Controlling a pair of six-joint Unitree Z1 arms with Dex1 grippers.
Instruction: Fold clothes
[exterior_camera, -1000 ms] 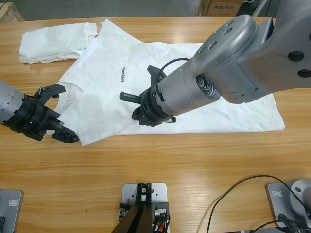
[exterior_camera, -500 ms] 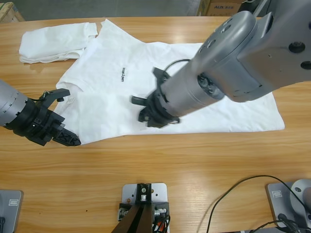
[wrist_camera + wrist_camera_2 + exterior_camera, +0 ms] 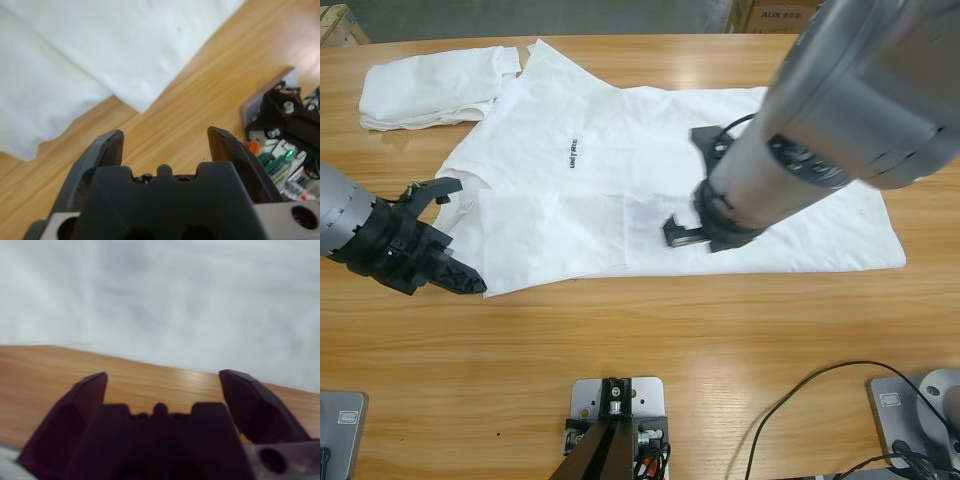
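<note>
The T-shirt (image 3: 650, 180) lies partly folded in the middle of the surface (image 3: 720, 340), with its black lettering (image 3: 572, 153) facing up. The folded bundle (image 3: 435, 85) lies at the far left corner, touching the sleeve. The left gripper (image 3: 445, 235) is at the shirt's near left corner, jaws open and holding nothing. The right gripper (image 3: 692, 190) is above the shirt's middle, jaws open and empty.

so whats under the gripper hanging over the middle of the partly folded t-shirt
White cloth of the lettered T-shirt, lying flat on the wooden table. The right gripper and its arm cover part of the shirt, so the cloth directly beneath them cannot be seen.
</note>
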